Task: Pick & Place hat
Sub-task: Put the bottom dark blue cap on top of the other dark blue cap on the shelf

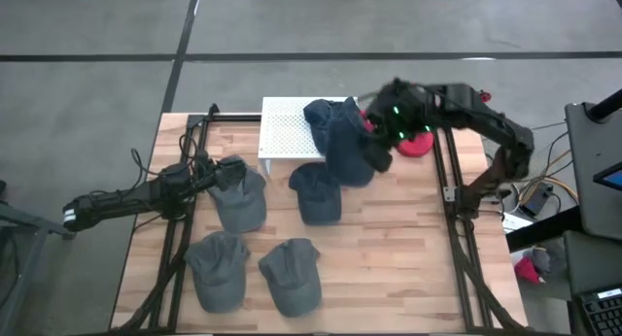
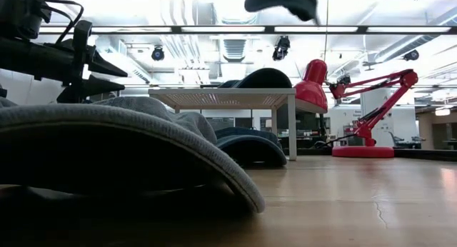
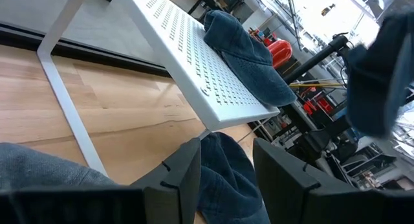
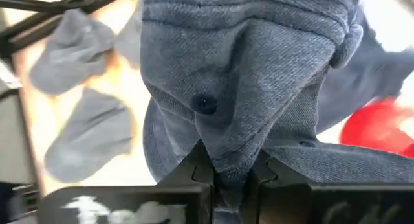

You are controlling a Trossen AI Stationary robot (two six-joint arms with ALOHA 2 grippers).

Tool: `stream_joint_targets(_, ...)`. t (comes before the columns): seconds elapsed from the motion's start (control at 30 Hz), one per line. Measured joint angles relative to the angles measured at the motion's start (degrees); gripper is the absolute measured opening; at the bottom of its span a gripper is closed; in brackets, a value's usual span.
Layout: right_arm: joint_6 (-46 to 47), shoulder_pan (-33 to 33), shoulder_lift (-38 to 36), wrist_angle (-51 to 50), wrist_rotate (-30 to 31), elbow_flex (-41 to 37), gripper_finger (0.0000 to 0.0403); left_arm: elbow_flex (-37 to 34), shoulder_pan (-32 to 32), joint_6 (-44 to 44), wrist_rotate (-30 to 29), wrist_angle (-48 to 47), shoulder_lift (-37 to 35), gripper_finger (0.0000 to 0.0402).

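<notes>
One soft, dark denim cap (image 4: pixel 259 75) hangs limp from the right end effector (image 4: pixel 234 175), clamped on crown fabric.

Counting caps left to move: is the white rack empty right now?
No, a blue cap already lies on the white rack.
</notes>
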Motion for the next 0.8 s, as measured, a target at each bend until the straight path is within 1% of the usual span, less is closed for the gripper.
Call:
stream_joint_targets(0.17,-11.4,-5.7,7.1,-0.9,-0.2,8.7,0.002,0.0,0.0,0.0,0.0,0.0,0.0,0.0142)
stream_joint_targets(0.33,-18.7,-10.6,14.4,-5.8,-0.6,15.7,0.002,0.0,0.0,-0.2,0.0,0.0,0.0,0.0142)
stream_joint_targets(0.47,-22.6,-14.5,16.8,-5.8,-3.6,15.2,0.002,0.0,0.0,-0.2,0.0,0.0,0.0,0.0142)
stream_joint_targets(0.63,-23.9,-18.4,18.7,-4.5,-6.1,15.7,0.002,0.0,0.0,-0.2,0.0,0.0,0.0,0.0142)
stream_joint_targets(0.73,-24.3,-20.2,19.2,-3.6,-10.2,15.8,0.002,0.0,0.0,-0.2,0.0,0.0,0.0,0.0142)
stream_joint_targets(0.8,-24.3,-21.1,19.8,-3.7,-11.8,15.8,0.002,0.0,0.0,-0.2,0.0,0.0,0.0,0.0142)
